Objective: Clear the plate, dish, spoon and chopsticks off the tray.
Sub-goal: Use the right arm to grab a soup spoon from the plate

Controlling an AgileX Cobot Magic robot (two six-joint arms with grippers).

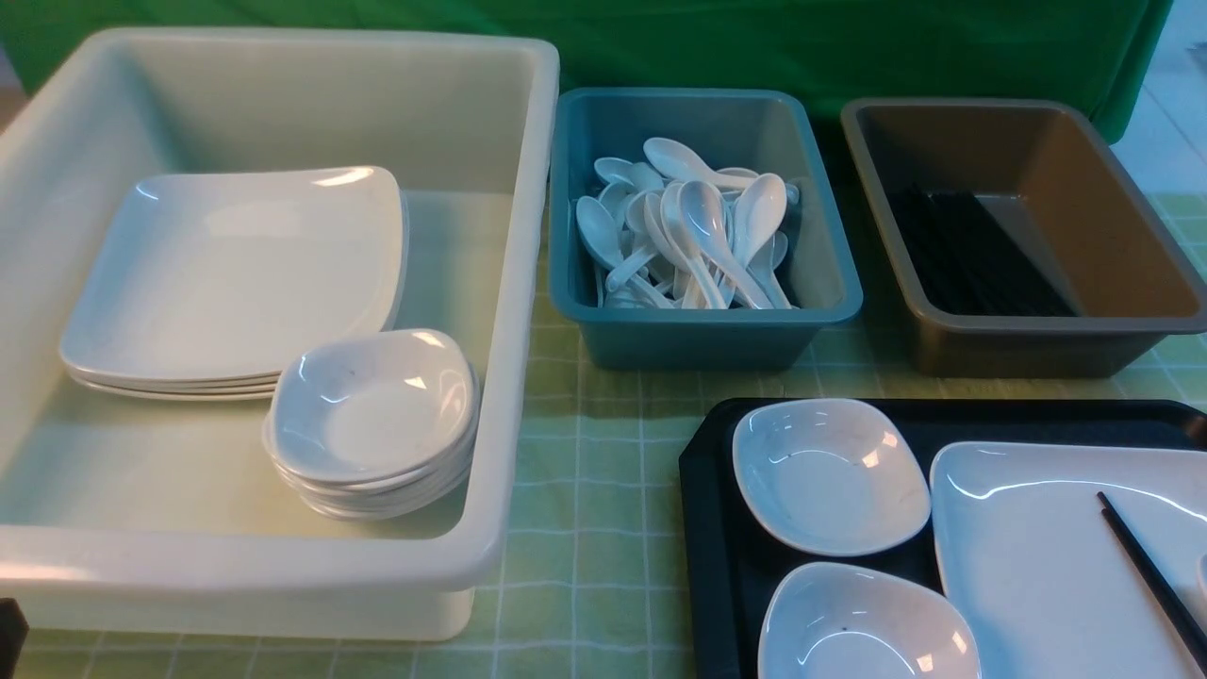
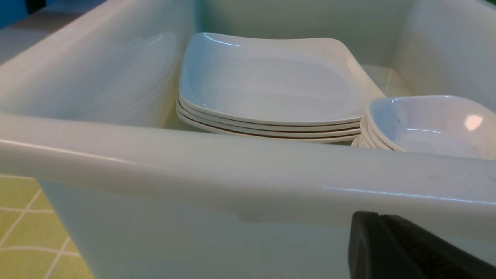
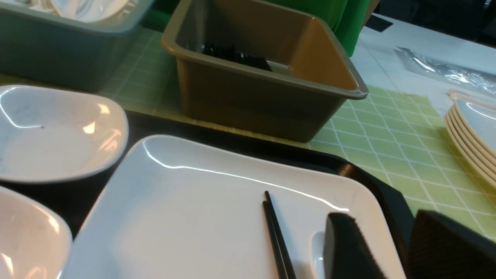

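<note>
On the black tray at the front right lies the large white plate. The black chopsticks rest across the plate, and a white spoon lies beside them, partly hidden by a finger. Two small white dishes sit on the tray to the plate's left. My right gripper is open, with one finger over the plate by the spoon and the other past the tray's rim. My left gripper is shut and empty, outside the white tub's near wall.
A big white tub at the left holds a stack of plates and a stack of small dishes. At the back are a teal bin of spoons and a brown bin of chopsticks. More plates are stacked right of the tray.
</note>
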